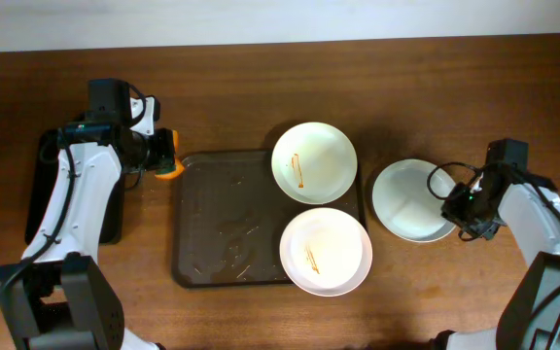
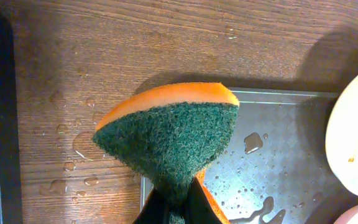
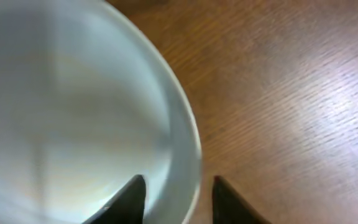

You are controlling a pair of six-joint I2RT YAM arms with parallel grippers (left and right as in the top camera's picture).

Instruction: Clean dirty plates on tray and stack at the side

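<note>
Now the cleaning looks partly done; one plate (image 1: 408, 199) sits on the table (image 1: 455, 87) just right of the tray (image 1: 222, 224), and it looks clean; two plates lie on the tray, the far plate (image 1: 314, 162) and the near plate (image 1: 325, 251), each with an orange streak in the middle. The left gripper (image 2: 174, 211) pinches a sponge (image 2: 173, 134), green side out, over the tray's far left corner, near the black tray (image 1: 37, 180); the right gripper (image 3: 178, 180) is spread, with the clean plate's rim between its fingers, and it does not seem to squeeze. Next the right gripper likely must go across to the near streaked plate; no words or labels can be read.
</note>
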